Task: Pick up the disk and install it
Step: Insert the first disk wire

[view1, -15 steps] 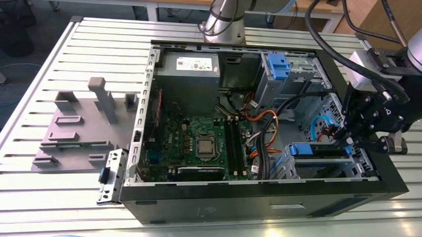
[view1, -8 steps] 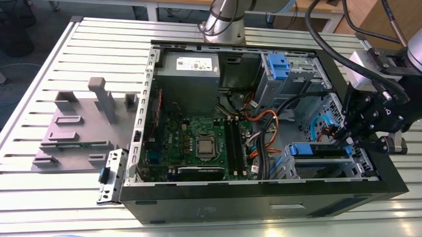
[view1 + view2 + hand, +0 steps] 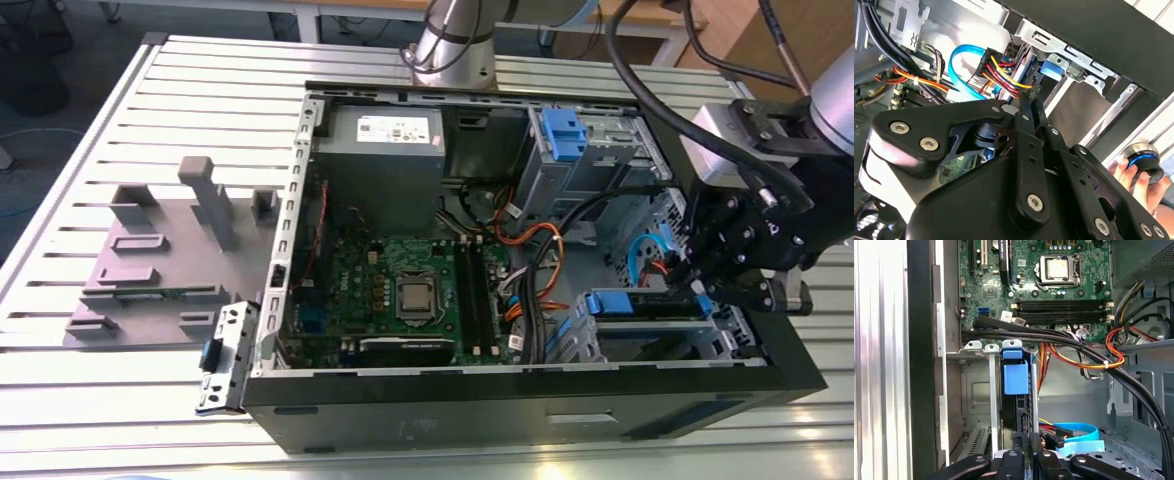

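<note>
The gripper [image 3: 1027, 450] has its 2 fingers pressed close together. Their tips are at the end of the disk [image 3: 1016, 379]. The disk stands on its edge in a metal slot [image 3: 976, 390] inside the computer case [image 3: 534, 405].

Arm: a silver-grey tubular column [image 3: 451, 45] stands behind the computer case [image 3: 534, 390]. Thick black cables [image 3: 618, 50] loop above the case's drive-bay end and run to a pale grey, boxy wrist block [image 3: 734, 130]. Gripper [image 3: 1030, 105]: matte black throughout, built of flat, round-cornered linkage plates [image 3: 954, 130] that overlap one another. Silver round-headed screws [image 3: 1034, 202] sit in shallow recesses at the plate pivots, over the case's drive-bay end.
</note>
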`<state>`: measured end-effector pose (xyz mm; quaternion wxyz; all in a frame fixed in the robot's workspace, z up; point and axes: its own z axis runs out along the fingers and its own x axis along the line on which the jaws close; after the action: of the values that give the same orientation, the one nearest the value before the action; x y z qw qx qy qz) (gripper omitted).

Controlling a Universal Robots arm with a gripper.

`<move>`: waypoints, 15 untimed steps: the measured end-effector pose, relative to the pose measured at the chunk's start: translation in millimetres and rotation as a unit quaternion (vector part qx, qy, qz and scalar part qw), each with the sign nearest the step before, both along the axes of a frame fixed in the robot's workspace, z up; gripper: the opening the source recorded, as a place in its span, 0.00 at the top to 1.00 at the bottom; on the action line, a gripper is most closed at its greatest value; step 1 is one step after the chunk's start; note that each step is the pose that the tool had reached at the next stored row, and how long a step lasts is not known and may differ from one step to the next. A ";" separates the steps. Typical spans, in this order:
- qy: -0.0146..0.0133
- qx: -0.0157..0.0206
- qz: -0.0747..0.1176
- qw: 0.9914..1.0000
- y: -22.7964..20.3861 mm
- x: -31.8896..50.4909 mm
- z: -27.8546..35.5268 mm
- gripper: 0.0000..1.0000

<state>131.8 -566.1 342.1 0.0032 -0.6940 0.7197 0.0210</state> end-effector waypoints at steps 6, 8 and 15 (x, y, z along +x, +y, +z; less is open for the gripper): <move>0.000 0.000 0.028 1.000 0.0 -0.1 -2.5 0.84; 0.000 0.000 0.028 1.000 0.0 0.0 -4.3 0.84; 0.000 0.000 0.029 1.000 0.0 -0.1 -8.2 0.84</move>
<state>131.7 -566.1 333.9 0.0024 -0.7146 0.6992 0.0209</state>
